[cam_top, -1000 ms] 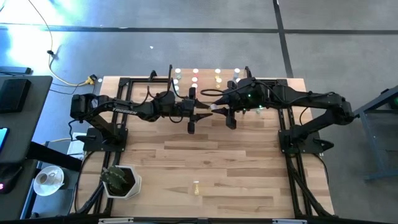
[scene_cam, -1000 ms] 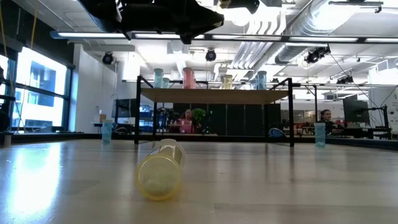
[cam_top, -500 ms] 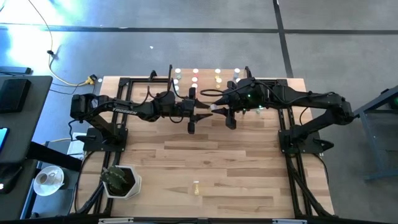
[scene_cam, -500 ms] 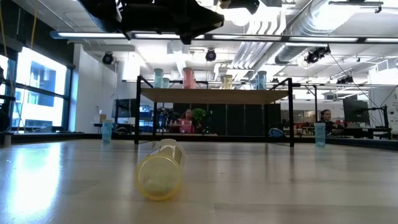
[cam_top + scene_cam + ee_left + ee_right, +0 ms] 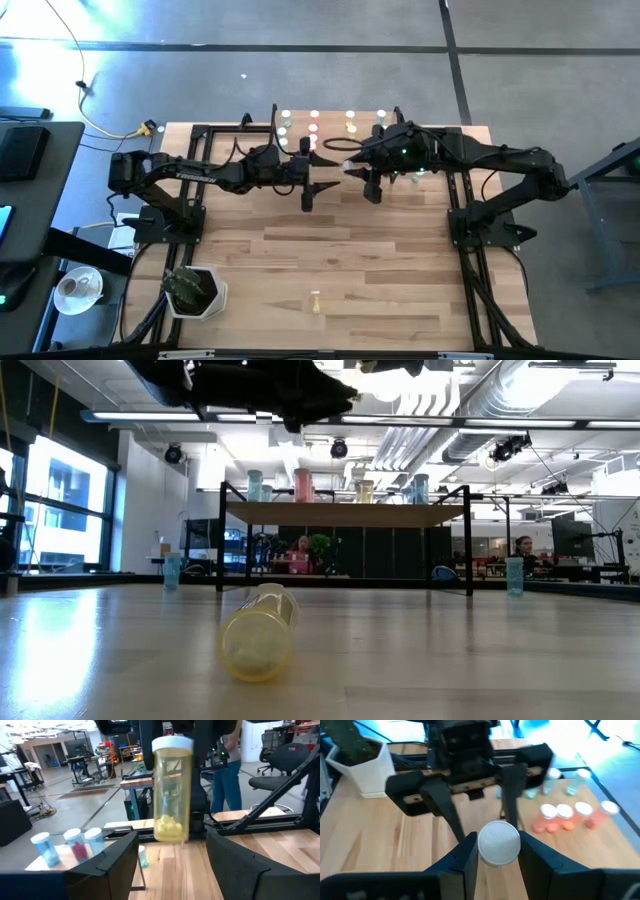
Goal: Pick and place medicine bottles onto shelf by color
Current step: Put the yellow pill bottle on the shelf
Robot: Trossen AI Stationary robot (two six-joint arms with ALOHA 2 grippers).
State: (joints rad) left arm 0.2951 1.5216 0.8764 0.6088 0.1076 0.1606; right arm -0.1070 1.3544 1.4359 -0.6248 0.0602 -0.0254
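A yellow medicine bottle [image 5: 172, 790] with a white cap hangs upright in mid-air over the table's far middle, my right gripper [image 5: 352, 168] shut on it. My left gripper [image 5: 327, 173] points level at the bottle from the table's left. It is open, and its fingers [image 5: 117, 855] stand on either side of the bottle's lower part without touching. The shelf [image 5: 345, 513] stands at the far edge with several blue, pink and yellow bottles [image 5: 303, 484] upright on it. Another yellow bottle [image 5: 260, 632] lies on its side near the table's front. My right gripper pinches the bottle's white cap [image 5: 499, 842] between its two fingers [image 5: 466, 856]. They come from the table's right, slanting down. The bottle hangs upright below them, clear of the table.
A white pot with a plant [image 5: 194, 291] stands at the front left. Pink and orange bottles [image 5: 564, 816] and blue ones [image 5: 46, 847] stand in rows near the far edge. Black frame rails [image 5: 470, 250] run along both sides of the table.
My left gripper has opened and let go of the yellow bottle, its fingers now spread on either side. The bottle has stayed upright in my right gripper's hold.
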